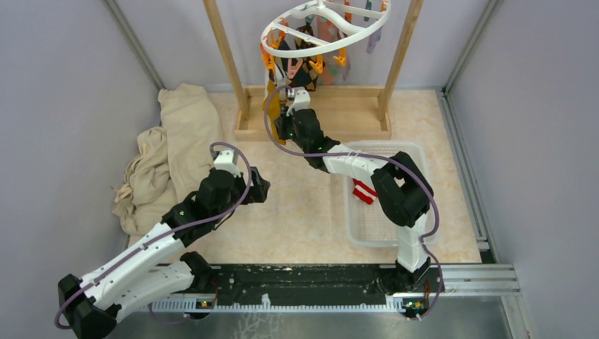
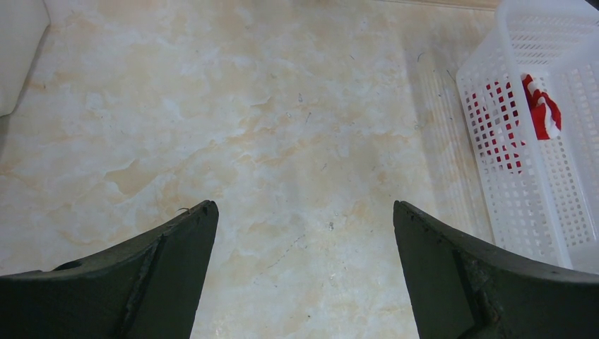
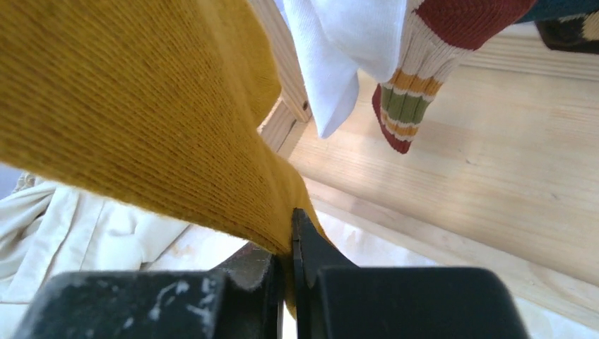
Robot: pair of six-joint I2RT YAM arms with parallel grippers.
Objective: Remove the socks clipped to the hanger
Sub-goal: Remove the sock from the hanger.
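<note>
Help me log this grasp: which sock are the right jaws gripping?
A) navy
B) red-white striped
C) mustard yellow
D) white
C: in the right wrist view the right jaws are pinched together on the fabric of the mustard yellow sock.

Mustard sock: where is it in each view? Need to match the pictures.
Top external: the mustard sock hangs under the left side of the hanger, beside the right gripper.
Left wrist: not in it.
Right wrist: fills the upper left, pinched in that gripper at bottom centre.
Landmark: the wooden frame base, seen in the top and right wrist views.
</note>
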